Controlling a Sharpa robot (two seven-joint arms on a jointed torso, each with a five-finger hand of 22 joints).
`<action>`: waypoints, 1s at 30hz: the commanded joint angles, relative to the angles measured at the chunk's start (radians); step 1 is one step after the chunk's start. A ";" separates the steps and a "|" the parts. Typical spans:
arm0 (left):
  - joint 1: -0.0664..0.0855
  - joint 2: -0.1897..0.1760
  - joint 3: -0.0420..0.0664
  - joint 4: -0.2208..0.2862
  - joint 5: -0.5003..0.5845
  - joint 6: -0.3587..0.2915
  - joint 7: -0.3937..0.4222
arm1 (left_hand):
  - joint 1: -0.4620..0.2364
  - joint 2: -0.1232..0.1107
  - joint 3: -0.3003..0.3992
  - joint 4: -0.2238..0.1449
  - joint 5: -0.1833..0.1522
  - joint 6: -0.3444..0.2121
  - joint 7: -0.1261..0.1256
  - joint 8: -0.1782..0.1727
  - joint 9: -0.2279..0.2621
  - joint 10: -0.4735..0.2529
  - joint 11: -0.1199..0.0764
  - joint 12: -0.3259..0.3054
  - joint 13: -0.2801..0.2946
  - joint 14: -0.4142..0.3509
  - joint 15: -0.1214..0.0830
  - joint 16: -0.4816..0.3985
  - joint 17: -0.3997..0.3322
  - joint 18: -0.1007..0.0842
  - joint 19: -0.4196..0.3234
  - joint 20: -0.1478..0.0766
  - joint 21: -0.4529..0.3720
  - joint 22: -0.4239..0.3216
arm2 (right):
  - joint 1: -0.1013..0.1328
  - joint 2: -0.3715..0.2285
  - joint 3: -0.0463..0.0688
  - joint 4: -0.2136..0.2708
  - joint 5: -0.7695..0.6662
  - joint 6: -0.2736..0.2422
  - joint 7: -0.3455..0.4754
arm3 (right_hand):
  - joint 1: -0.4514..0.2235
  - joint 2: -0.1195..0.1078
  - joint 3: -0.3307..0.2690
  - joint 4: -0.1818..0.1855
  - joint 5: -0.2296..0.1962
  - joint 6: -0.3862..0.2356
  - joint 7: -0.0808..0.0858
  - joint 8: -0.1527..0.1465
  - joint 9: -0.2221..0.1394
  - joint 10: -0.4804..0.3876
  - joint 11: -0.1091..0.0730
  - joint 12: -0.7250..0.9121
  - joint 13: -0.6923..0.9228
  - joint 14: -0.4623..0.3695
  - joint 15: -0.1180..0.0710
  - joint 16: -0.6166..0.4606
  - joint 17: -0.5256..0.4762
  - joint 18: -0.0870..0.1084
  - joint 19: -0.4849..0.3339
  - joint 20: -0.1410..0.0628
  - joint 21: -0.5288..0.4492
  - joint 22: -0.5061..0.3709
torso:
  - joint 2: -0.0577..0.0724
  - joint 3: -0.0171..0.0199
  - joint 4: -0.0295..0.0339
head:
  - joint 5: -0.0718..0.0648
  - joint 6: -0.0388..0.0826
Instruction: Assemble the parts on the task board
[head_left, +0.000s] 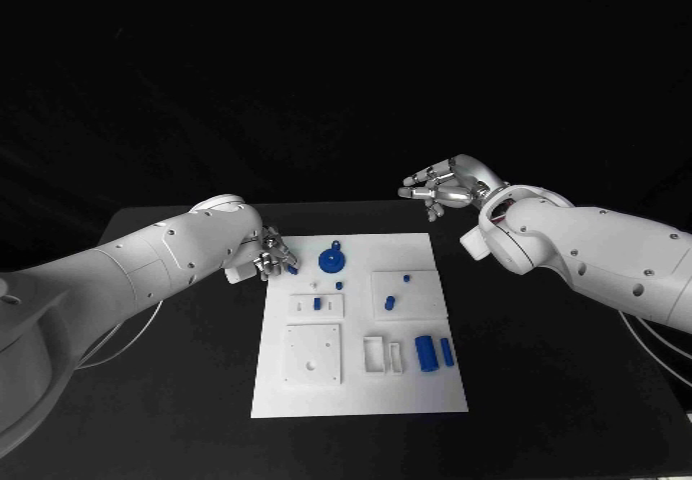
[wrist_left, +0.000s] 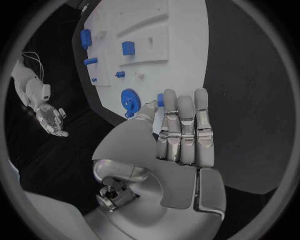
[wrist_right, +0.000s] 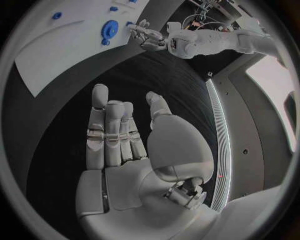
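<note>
The white task board (head_left: 361, 385) lies mid-table. A blue gear (head_left: 333, 262) sits near its far edge, also seen from the wrists (wrist_left: 130, 96) (wrist_right: 110, 29). My left hand (head_left: 268, 257) is at the board's far left corner, beside the gear. Its thumb and a finger pinch a small blue part (wrist_left: 160, 100), which shows at its fingertips (head_left: 291, 268). My right hand (head_left: 447, 188) hangs raised beyond the far right corner, fingers apart and holding nothing (wrist_right: 119, 135). Blue blocks (head_left: 426, 352) (head_left: 389, 300) and several small blue pegs lie on the board.
A raised white plate (head_left: 313, 353) and white holders (head_left: 375, 353) stand on the board's near half. A thin blue bar (head_left: 447, 350) lies next to the near block. Black table (head_left: 548, 380) surrounds the board. A cable (head_left: 123, 340) loops by my left arm.
</note>
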 joint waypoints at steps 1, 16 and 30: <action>0.000 -0.012 0.001 0.026 0.017 -0.056 0.006 | -0.023 -0.013 0.087 -0.080 0.022 0.064 -0.054 0.003 0.075 0.020 -0.006 0.005 0.003 0.013 -0.004 0.004 0.003 -0.009 0.008 -0.003 0.011 0.022 | 0.000 -0.001 0.000 0.001 0.002 0.012 0.009 | -0.008 -0.002 0.000 0.008 -0.002 -0.007 -0.001 -0.003 -0.001 -0.002 0.004 0.002 0.000 -0.003 0.001 0.004 -0.001 -0.001 0.001 0.001 -0.006 0.001 | -0.001 0.0006 0.0007 | 0.000 0.000; 0.021 -0.141 0.001 0.246 0.047 -0.168 -0.046 | -0.053 -0.030 0.117 -0.116 0.075 0.105 -0.062 -0.014 0.064 0.072 -0.020 -0.025 0.008 0.064 -0.019 -0.021 0.017 -0.011 0.020 -0.019 0.063 0.021 | 0.000 -0.010 0.000 0.002 0.005 0.011 0.009 | -0.008 -0.002 -0.001 0.009 -0.003 -0.007 -0.001 -0.003 -0.001 -0.003 0.004 0.002 0.001 -0.004 0.001 0.004 -0.001 -0.001 0.001 0.001 -0.006 0.002 | -0.008 0.0044 0.0114 | -0.005 -0.007; 0.027 -0.246 -0.014 0.453 -0.012 -0.214 -0.076 | -0.053 -0.036 0.114 -0.122 0.083 0.120 -0.065 -0.025 0.052 0.089 -0.022 -0.040 0.011 0.079 -0.021 -0.033 0.027 -0.010 0.023 -0.021 0.076 0.021 | -0.001 -0.012 0.000 -0.002 0.007 0.012 0.009 | -0.009 -0.002 -0.004 0.011 -0.003 -0.007 -0.001 -0.003 -0.001 -0.002 0.004 0.002 0.001 -0.004 0.001 0.004 -0.001 -0.001 0.000 0.001 -0.006 0.002 | -0.016 0.0032 0.0226 | -0.006 -0.016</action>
